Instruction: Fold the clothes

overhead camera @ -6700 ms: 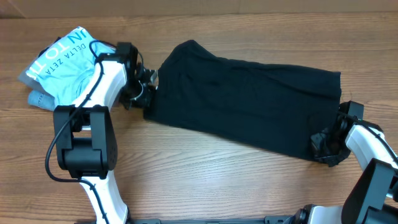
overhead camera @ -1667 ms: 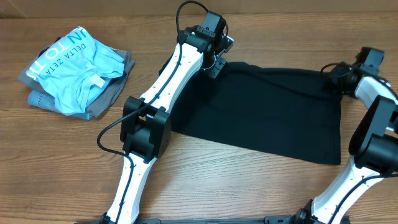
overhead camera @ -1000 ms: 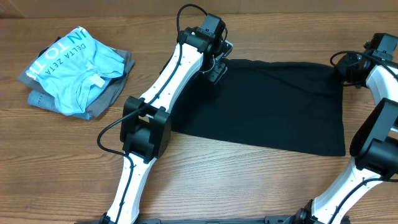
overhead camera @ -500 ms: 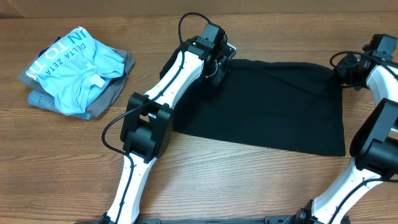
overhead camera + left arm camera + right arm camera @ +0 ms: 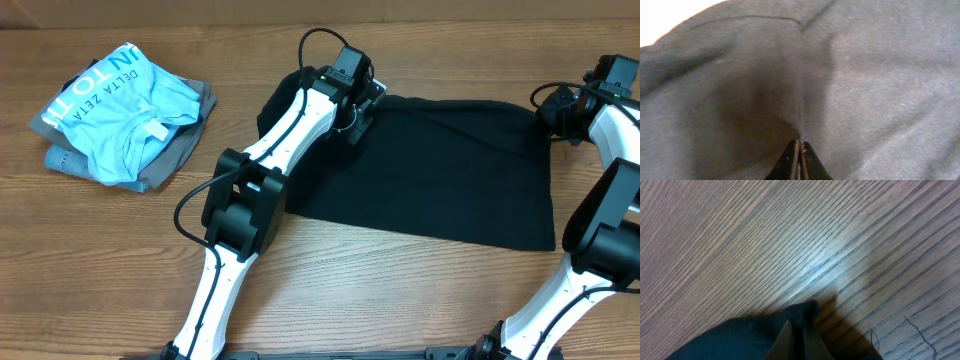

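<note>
Since half a second ago the left jaws have stayed closed and slid a little right along the far edge of the black garment (image 5: 450,170). In the left wrist view they are pressed tip to tip on the cloth (image 5: 865,75), and a crease runs up from the tips, so they appear to pinch a small fold well in from the far left corner. The right jaws are closed on the far right corner, unchanged from half a second ago. In the right wrist view that corner (image 5: 740,335) pokes out from between the tips over bare wood.

The left arm (image 5: 300,120) reaches diagonally from the front of the bench (image 5: 400,290) across the garment's left part. The right arm (image 5: 610,120) stands along the right edge.

The garment lies spread flat as a rough rectangle on the middle and right of the bench, and its far left part bulges out behind the left arm.

The bench is light wood-grain laminate (image 5: 765,240) with a glare patch near the right jaws and a loose dark thread (image 5: 917,330) lying on it. Well apart at the far left lies a light blue shirt (image 5: 115,110) with white lettering, on top of a grey garment (image 5: 203,103). A brown cardboard-like wall (image 5: 150,12) runs along the far edge.
</note>
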Robot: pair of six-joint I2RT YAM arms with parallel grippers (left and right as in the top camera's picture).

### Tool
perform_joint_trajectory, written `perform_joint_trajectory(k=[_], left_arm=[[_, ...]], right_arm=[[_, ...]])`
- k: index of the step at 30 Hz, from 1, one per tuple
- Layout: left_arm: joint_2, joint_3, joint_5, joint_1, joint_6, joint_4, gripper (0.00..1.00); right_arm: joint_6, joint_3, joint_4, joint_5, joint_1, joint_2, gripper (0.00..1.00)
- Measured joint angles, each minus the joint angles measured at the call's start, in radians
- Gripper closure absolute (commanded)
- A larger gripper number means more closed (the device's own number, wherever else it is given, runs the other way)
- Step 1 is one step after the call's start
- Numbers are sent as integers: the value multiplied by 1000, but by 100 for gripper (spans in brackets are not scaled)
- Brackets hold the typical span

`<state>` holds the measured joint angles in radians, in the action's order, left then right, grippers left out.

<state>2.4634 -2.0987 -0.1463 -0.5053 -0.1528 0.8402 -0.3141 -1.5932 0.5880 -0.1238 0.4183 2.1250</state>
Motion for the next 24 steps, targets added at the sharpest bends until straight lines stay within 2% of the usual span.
perform_joint_trajectory(k=[6,12,16,18,20,24], left_arm=[[4,-38,53,1,0,74,96],[10,-235,114,1,0,212,96],[9,-317,119,1,6,267,75],[9,-307,107,1,8,270,59],[9,-265,97,1,8,249,54],[9,-156,87,1,12,180,53]], right_arm=[[0,0,7,0,0,-2,96],[0,0,8,0,0,-20,96],[0,0,8,0,0,-55,96],[0,0,14,0,0,-66,96],[0,-1,21,0,0,-68,96],[0,-1,37,0,0,-68,96]])
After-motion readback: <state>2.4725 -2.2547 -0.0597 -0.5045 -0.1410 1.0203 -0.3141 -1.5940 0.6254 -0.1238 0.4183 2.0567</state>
